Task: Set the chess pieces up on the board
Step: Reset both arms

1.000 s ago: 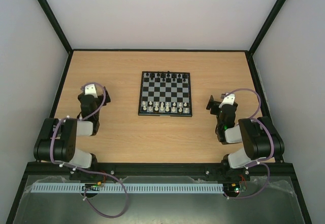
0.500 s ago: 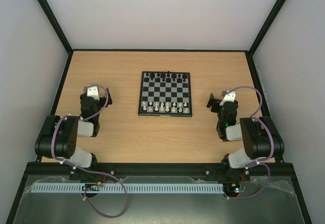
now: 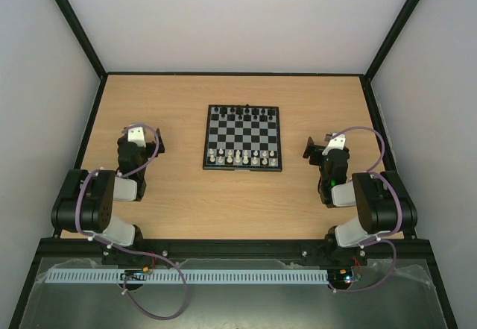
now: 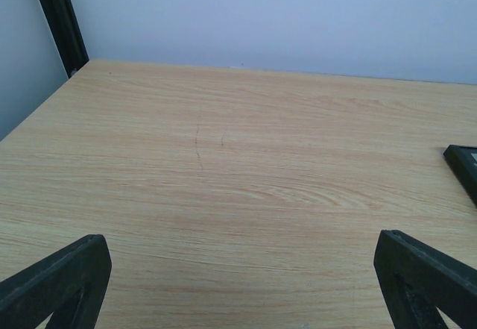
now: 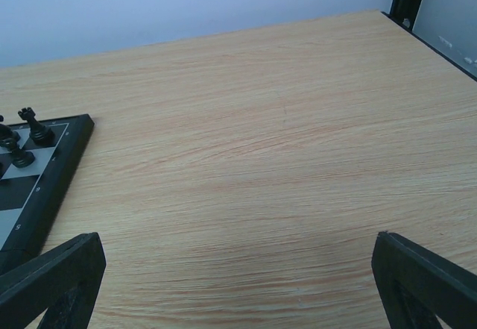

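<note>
The board [image 3: 243, 137] lies in the middle of the wooden table. The white chess pieces [image 3: 242, 157] stand in its two near rows, and black pieces [image 3: 246, 110] stand along its far rows. My left gripper [image 3: 140, 136] is open and empty over bare wood, well left of the board. In the left wrist view [image 4: 238, 288] only the board's corner [image 4: 463, 166] shows, at the right edge. My right gripper [image 3: 323, 150] is open and empty, right of the board. In the right wrist view [image 5: 238, 288] the board's rim [image 5: 46, 187] with black pieces [image 5: 33, 129] lies to the left.
Black frame rails [image 3: 89, 124] and pale walls enclose the table on the left, right and far sides. Both arm bases [image 3: 97, 210] sit at the near edge. Bare wood surrounds the board on all sides.
Both wrists have shifted very slightly since a second ago. The board and the pieces have not moved, and both grippers stay open.
</note>
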Controlling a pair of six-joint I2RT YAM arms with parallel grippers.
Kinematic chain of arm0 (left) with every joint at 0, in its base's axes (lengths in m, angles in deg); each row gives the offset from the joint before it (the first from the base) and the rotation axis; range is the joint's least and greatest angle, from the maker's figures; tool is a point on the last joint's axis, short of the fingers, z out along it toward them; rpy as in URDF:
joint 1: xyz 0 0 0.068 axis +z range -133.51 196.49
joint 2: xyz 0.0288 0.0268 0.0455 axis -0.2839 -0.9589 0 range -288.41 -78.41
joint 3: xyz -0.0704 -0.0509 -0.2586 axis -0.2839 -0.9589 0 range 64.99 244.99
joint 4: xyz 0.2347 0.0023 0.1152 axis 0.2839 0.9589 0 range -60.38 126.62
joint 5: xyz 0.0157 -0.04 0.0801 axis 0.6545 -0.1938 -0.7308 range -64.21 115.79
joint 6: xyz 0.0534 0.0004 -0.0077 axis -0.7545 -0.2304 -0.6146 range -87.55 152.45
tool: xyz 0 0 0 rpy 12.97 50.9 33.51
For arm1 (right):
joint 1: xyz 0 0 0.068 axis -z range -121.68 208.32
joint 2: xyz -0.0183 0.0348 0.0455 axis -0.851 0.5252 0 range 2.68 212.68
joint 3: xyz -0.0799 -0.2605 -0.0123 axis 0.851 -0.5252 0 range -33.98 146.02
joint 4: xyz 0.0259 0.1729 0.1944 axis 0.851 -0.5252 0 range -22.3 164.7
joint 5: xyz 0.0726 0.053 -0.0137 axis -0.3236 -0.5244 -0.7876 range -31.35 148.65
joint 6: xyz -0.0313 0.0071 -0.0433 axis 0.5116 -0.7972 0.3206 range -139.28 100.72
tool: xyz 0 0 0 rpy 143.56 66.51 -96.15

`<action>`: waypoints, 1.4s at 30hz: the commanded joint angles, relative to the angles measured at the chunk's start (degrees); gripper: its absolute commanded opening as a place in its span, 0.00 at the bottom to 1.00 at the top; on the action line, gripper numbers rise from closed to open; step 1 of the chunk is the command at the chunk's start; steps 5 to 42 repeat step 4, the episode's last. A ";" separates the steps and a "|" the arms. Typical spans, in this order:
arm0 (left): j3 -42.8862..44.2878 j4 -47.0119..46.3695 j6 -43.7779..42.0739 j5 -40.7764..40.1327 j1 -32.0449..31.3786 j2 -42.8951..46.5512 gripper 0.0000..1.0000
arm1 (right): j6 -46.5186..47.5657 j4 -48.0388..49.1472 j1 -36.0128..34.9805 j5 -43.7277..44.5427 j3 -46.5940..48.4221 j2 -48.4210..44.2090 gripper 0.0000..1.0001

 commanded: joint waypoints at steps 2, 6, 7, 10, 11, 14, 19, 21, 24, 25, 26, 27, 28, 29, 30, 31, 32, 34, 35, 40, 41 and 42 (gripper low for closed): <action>-0.54 -3.91 -0.57 1.00 0.38 -0.47 0.99 | -0.33 -0.41 0.36 0.04 1.24 0.57 0.99; -0.54 -3.91 -0.52 1.00 0.38 -0.47 1.00 | -0.30 -0.18 0.36 0.03 1.08 0.35 0.99; -0.54 -3.91 -0.52 1.00 0.38 -0.47 1.00 | -0.30 -0.18 0.36 0.03 1.08 0.35 0.99; -0.54 -3.91 -0.52 1.00 0.38 -0.47 1.00 | -0.30 -0.18 0.36 0.03 1.08 0.35 0.99; -0.54 -3.91 -0.52 1.00 0.38 -0.47 1.00 | -0.30 -0.18 0.36 0.03 1.08 0.35 0.99; -0.54 -3.91 -0.52 1.00 0.38 -0.47 1.00 | -0.30 -0.18 0.36 0.03 1.08 0.35 0.99; -0.54 -3.91 -0.52 1.00 0.38 -0.47 1.00 | -0.30 -0.18 0.36 0.03 1.08 0.35 0.99; -0.54 -3.91 -0.52 1.00 0.38 -0.47 1.00 | -0.30 -0.18 0.36 0.03 1.08 0.35 0.99; -0.54 -3.91 -0.52 1.00 0.38 -0.47 1.00 | -0.30 -0.18 0.36 0.03 1.08 0.35 0.99; -0.54 -3.91 -0.52 1.00 0.38 -0.47 1.00 | -0.30 -0.18 0.36 0.03 1.08 0.35 0.99; -0.54 -3.91 -0.52 1.00 0.38 -0.47 1.00 | -0.30 -0.18 0.36 0.03 1.08 0.35 0.99; -0.54 -3.91 -0.52 1.00 0.38 -0.47 1.00 | -0.30 -0.18 0.36 0.03 1.08 0.35 0.99; -0.54 -3.91 -0.52 1.00 0.38 -0.47 1.00 | -0.30 -0.18 0.36 0.03 1.08 0.35 0.99; -0.54 -3.91 -0.52 1.00 0.38 -0.47 1.00 | -0.30 -0.18 0.36 0.03 1.08 0.35 0.99; -0.54 -3.91 -0.52 1.00 0.38 -0.47 1.00 | -0.30 -0.18 0.36 0.03 1.08 0.35 0.99; -0.54 -3.91 -0.52 1.00 0.38 -0.47 1.00 | -0.30 -0.18 0.36 0.03 1.08 0.35 0.99; -0.54 -3.91 -0.52 1.00 0.38 -0.47 1.00 | -0.30 -0.18 0.36 0.03 1.08 0.35 0.99; -0.54 -3.91 -0.52 1.00 0.38 -0.47 1.00 | -0.30 -0.18 0.36 0.03 1.08 0.35 0.99; -0.54 -3.91 -0.52 1.00 0.38 -0.47 1.00 | -0.30 -0.18 0.36 0.03 1.08 0.35 0.99; -0.54 -3.91 -0.52 1.00 0.38 -0.47 1.00 | -0.30 -0.18 0.36 0.03 1.08 0.35 0.99; -0.54 -3.91 -0.52 1.00 0.38 -0.47 1.00 | -0.30 -0.18 0.36 0.03 1.08 0.35 0.99; -0.54 -3.91 -0.52 1.00 0.38 -0.47 1.00 | -0.30 -0.18 0.36 0.03 1.08 0.35 0.99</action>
